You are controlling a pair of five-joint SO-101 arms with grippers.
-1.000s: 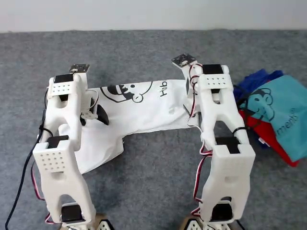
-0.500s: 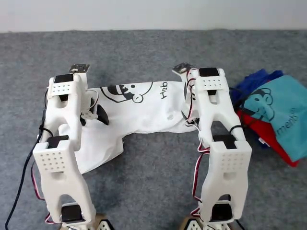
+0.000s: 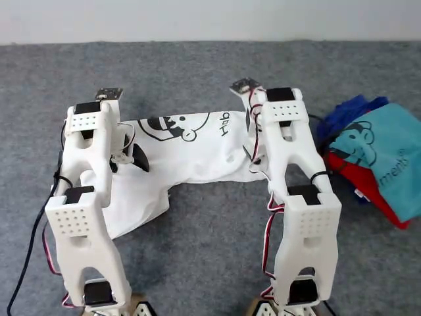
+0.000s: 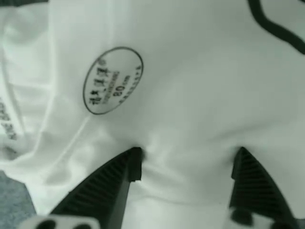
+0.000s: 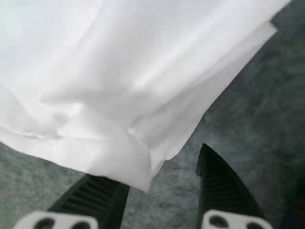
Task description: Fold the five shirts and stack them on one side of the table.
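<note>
Presently, left tool point(image 4: 188, 151) rests spread wide on the white shirt point(image 3: 197, 148). Right tool point(image 5: 165, 168) stands agape at its edge.

Grey carpeted table point(image 3: 197, 66) meets a pale wall point(image 3: 210, 20) behind

— Entry one, white shirt point(image 3: 197, 155): what is covered?
— Its two ends lie under the left arm point(image 3: 89, 171) and right arm point(image 3: 296, 158); print on the round label point(image 4: 113, 80) is a little soft, but readable.
— Entry two, the pile?
— Teal shirt point(image 3: 385, 158) cut by the picture's edge; red shirt point(image 3: 345, 172) and blue shirt point(image 3: 345, 115) mostly buried beneath it.
</note>
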